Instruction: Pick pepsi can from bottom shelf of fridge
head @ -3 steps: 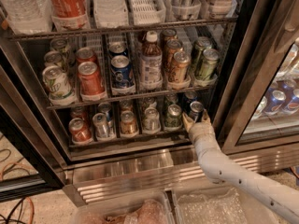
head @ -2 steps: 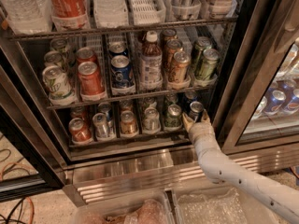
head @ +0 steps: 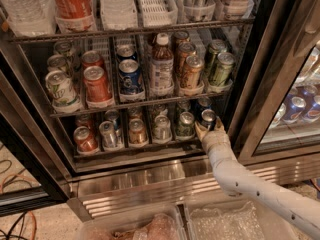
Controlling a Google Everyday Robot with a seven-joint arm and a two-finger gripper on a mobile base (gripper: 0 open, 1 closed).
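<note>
The fridge [head: 260, 59] is standing open, its black frame running down the right side of the opening and its ribbed steel base [head: 150, 184] shining below. The pepsi can [head: 207, 117] is sitting at the front of the rightmost lane of the bottom shelf [head: 130, 152], upright, its silver top catching the light, with another dark can [head: 202, 104] standing just behind it in the same lane. The gripper [head: 209, 130] is reaching into that lane and meeting the lower front of the pepsi can, at the shelf's right end; whether it is clamping the can or only resting against it cannot be told. The pale arm [head: 240, 179] is slanting up to it from the lower right corner, crossing in front of the steel base. To the left of the pepsi can, along the same shelf, a green can [head: 185, 124], a silver can [head: 161, 127], an orange-brown can [head: 137, 131], another silver can [head: 107, 133] and a red can [head: 85, 139] are lining up, one at the front of each lane. On the rack above, a bottle [head: 161, 66] is standing upright between a brighter blue can [head: 130, 76] and a copper-coloured can [head: 191, 73]. Two clear plastic bins [head: 235, 224] are lying on the floor in front of the fridge.
</note>
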